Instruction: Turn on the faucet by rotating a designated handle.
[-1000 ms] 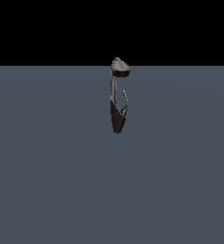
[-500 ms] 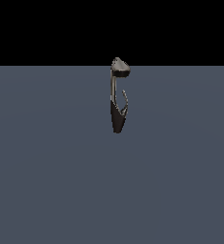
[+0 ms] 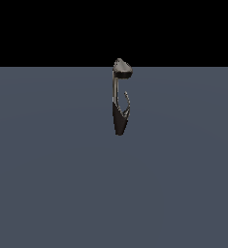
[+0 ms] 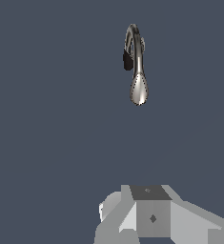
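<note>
Faucet (image 3: 119, 104): slender dark metal, tapered blackish base, thin neck, grey wedge head; stands mid-floor
Handle (image 3: 127, 102): thin curved grey prong beside the neck
Floor (image 3: 47, 184): flat slate-grey
Backdrop (image 3: 47, 29): black
Gripper (image 4: 154, 217): well apart from faucet; jaw opening cannot be told

The faucet (image 3: 119, 104) stands upright on the floor (image 3: 47, 184), near the middle of the exterior view. The handle (image 3: 127, 104) sits just beside its neck, toward the exterior view's right, joined at the base. The tool (image 4: 151, 214) (only partly in the wrist view) is well apart from the faucet (image 4: 137, 66).
</note>
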Controlling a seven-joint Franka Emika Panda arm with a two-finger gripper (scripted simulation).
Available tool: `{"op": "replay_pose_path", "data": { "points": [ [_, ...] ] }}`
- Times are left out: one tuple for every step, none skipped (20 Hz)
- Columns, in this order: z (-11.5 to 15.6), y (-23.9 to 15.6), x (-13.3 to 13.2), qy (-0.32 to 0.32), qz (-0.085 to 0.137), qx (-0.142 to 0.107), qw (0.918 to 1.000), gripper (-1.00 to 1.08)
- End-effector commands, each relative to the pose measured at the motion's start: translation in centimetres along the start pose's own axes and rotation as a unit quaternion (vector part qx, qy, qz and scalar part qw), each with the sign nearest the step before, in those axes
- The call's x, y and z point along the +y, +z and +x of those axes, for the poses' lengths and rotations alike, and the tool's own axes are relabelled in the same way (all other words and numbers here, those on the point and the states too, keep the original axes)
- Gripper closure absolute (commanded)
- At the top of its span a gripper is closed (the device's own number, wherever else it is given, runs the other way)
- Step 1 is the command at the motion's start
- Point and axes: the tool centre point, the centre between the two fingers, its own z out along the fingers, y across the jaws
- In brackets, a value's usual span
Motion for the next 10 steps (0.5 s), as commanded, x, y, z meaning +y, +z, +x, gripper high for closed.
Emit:
{"op": "replay_pose_path", "data": {
  "points": [
    [1.1, 0.2, -0.1, 0.017, 0.011, -0.006, 0.9998, 1.08],
    [1.6, 0.3, -0.2, 0.025, 0.016, -0.009, 0.9995, 1.08],
    [2.1, 0.4, -0.2, 0.033, 0.021, -0.012, 0.9992, 1.08],
    [2.7, 0.5, -0.3, 0.043, 0.027, -0.015, 0.9986, 1.08],
    [3.3, 0.7, -0.3, 0.053, 0.033, -0.018, 0.9979, 1.08],
    [4.0, 0.8, -0.4, 0.063, 0.039, -0.022, 0.997, 1.08],
    [4.7, 1.0, -0.4, 0.074, 0.045, -0.026, 0.9959, 1.08],
    [5.4, 1.2, -0.4, 0.086, 0.052, -0.03, 0.9945, 1.08],
    [6.1, 1.4, -0.5, 0.097, 0.058, -0.034, 0.993, 1.08],
    [6.9, 1.7, -0.5, 0.109, 0.065, -0.039, 0.9912, 1.08]
  ]
}}
